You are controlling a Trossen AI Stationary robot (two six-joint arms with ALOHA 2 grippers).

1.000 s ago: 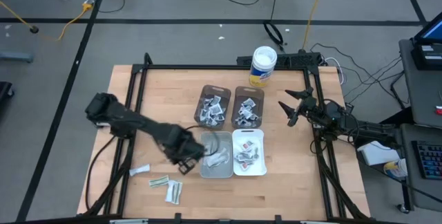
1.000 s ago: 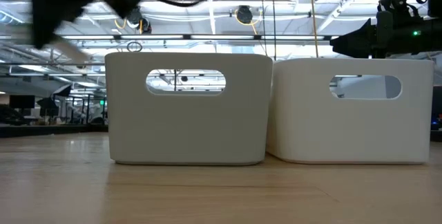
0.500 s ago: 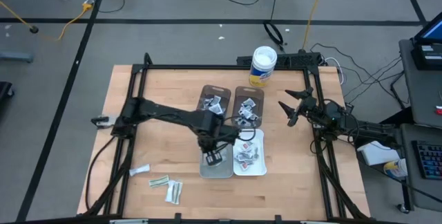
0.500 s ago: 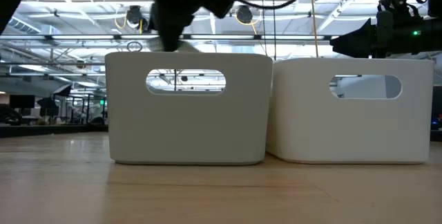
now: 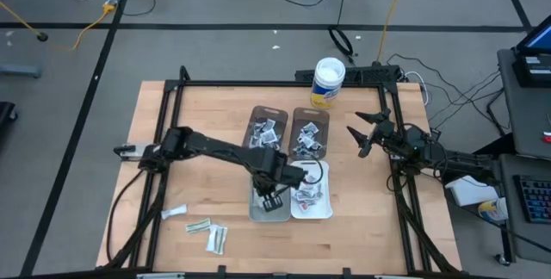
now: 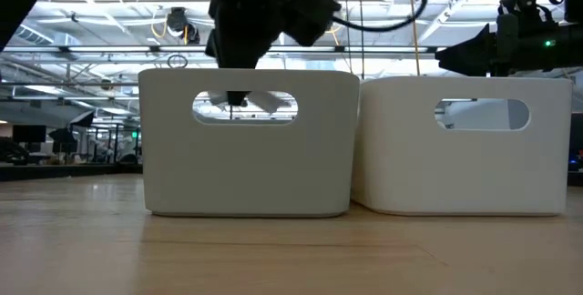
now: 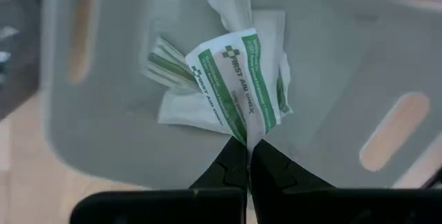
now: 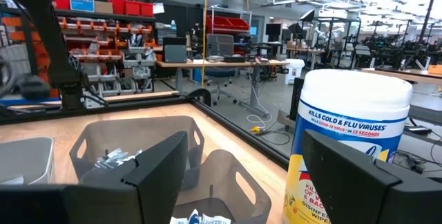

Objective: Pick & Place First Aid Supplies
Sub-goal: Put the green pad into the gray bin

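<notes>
I see my left gripper (image 7: 247, 156) clamped on a green-printed packet (image 7: 238, 86), hanging above the grey bin (image 5: 255, 213); right gripper (image 5: 360, 139) apart.

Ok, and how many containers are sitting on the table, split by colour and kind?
Brown bins: 2
Grey bin: 1
White bin: 1
White round tub: 1
Total: 5 containers
</notes>
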